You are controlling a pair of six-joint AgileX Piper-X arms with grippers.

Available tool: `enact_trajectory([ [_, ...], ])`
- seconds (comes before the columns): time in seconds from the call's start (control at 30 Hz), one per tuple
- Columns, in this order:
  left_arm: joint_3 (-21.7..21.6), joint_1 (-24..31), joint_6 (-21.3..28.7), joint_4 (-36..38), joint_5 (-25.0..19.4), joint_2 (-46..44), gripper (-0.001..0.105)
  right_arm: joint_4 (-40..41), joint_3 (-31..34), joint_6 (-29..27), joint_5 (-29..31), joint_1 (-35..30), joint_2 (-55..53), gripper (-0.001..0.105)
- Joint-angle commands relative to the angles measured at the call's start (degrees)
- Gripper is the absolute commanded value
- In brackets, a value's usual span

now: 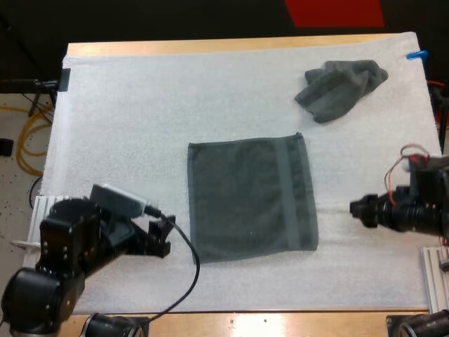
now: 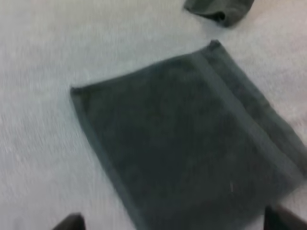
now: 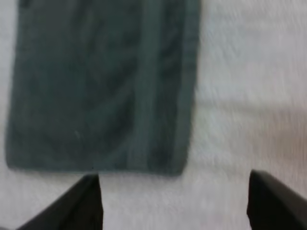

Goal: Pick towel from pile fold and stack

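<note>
1. The left gripper [image 1: 165,233] is held high over the near left of the white mat [image 1: 126,140], just beside the near-left corner of the flat towel [image 1: 252,200] and not touching it. In its wrist view its black fingers [image 2: 71,223] stand wide apart and clear of the cloth.
2. The right gripper [image 1: 356,208] points at the flat towel's right edge, near it but apart. Its fingers [image 3: 84,203] are spread wide over bare mat and grip nothing.
3. The flat towel, dark grey-green, lies spread in the middle of the mat between the two grippers. A woven band runs along its right side.
4. The crumpled towel [image 1: 342,86] lies bunched at the far right of the mat, well apart from the flat towel.
5. The wooden table [image 1: 210,48] shows as a strip beyond the mat's far edge.
</note>
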Motion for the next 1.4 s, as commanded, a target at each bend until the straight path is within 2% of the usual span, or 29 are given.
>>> enact_trajectory([
  [0.0,1.57,0.02,-1.51,0.93,0.92,-0.93,0.071,0.7,1.76,0.07,-1.14,0.01,-0.44,0.062],
  [0.1,5.71,0.02,-3.32,0.91,2.3,-2.99,0.071,-0.59,7.69,1.13,-2.47,0.01,-0.58,0.062],
  [0.2,10.11,0.02,-4.21,0.74,3.12,-3.92,0.071,-4.39,13.88,1.41,-7.0,0.01,-0.58,0.062],
  [0.37,16.22,0.02,-4.5,-2.03,6.28,-3.95,0.071,-16.3,22.45,8.18,-14.04,0.01,3.23,0.062],
  [0.43,17.1,0.02,-4.95,-2.59,6.6,-3.95,0.071,-20.38,24.18,10.52,-16.02,0.01,5.86,0.062],
  [0.67,17.56,0.02,-5.31,-4.63,8.25,-3.95,0.071,-34.08,24.88,15.54,-20.38,0.01,19.71,0.062],
  [0.73,17.56,0.02,-5.37,-5.06,8.63,-3.95,0.071,-35.79,24.88,16.3,-20.66,0.01,22.67,0.062],
  [0.93,17.56,0.02,-5.37,-5.11,8.67,-3.95,0.071,-39.66,24.88,16.37,-24.96,0.16,30.07,0.062],
  [1.3,17.56,0.02,-5.37,-5.11,8.67,-3.95,0.071,-42.96,24.88,16.75,-26.83,0.16,35.48,0.062],
  [1.37,17.56,0.02,-5.37,-5.11,8.67,-3.95,0.071,-43.3,24.88,16.75,-26.82,0.16,36.38,0.057],
])
